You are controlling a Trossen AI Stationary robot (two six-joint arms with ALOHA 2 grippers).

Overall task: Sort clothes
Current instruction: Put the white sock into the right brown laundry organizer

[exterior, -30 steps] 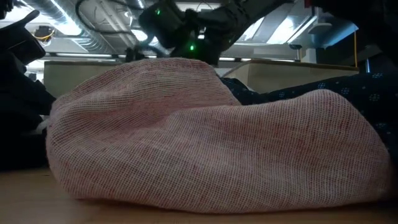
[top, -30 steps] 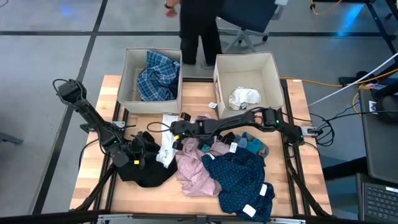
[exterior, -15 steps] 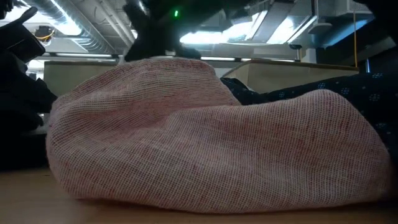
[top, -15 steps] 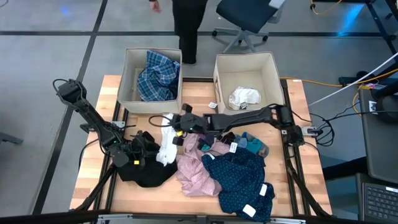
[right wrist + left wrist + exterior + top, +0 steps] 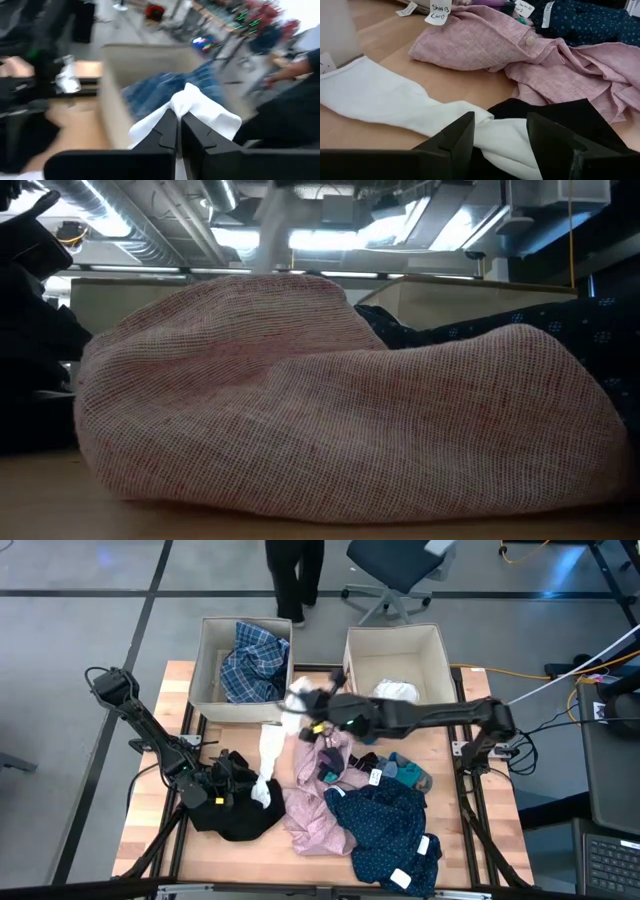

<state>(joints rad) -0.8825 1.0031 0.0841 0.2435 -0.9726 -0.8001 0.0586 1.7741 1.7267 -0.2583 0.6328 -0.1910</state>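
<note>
- Black cloth (image 5: 237, 818) lies crumpled at the bench's (image 5: 150, 790) near left corner. The left pincer (image 5: 232, 777) rests low on it with its fingers spread apart and nothing between them; I judge this arm is waiting.
- White garment (image 5: 268, 755), long and narrow, hangs from the right pincer (image 5: 300, 700) in the air; a separate white piece lies on the bench and across the black cloth just in front of the left pincer. The right pincer's fingers are pinched tight on the garment's upper end, lifted near the left bin, so this looks like a carry towards a bin.
- Beige left bin (image 5: 209, 660) at the far edge already holds a blue plaid shirt (image 5: 252, 662), presumably sorted.
- Pink shirt (image 5: 530, 47) lies bunched at the bench's middle. A white tag (image 5: 439, 12) on it carries handwriting that seems to read "Shirt 13"; the line under it is too small to read.
- Beige right bin (image 5: 437, 660) holds a pale garment (image 5: 397, 692).
- Teal socks (image 5: 405, 772) and a navy dotted piece (image 5: 385, 825) lie on the right half of the bench, unsorted, with small paper tags I cannot read.
</note>
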